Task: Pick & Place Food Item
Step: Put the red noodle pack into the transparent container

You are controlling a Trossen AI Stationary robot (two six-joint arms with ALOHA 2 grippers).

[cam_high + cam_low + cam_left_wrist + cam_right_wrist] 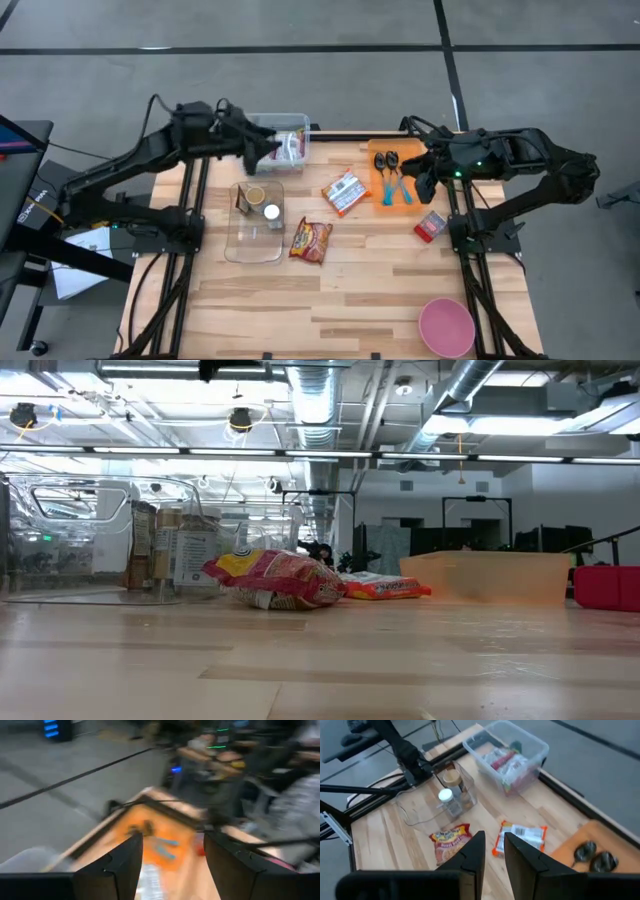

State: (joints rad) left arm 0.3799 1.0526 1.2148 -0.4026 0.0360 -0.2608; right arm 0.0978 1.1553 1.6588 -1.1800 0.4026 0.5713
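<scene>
Over the table's clear bin (283, 141), left gripper (172, 855) is half open, empty.

This is a robotics lab or test space inside a large industrial-style office hall. The ceiling is open, with bare silver ventilation ducts (318, 400), pipes and long strip lights (300, 455). The floor is plain grey concrete (300, 80) marked with dark lines. A pale butcher-block wooden table (340, 290) sits in a black metal frame (190, 270) that carries two dark robot arms with loose cables. Beyond the table, dark computer monitors on desks (480, 520) stand in rows, and a person's head (322, 552) shows far back.
</scene>
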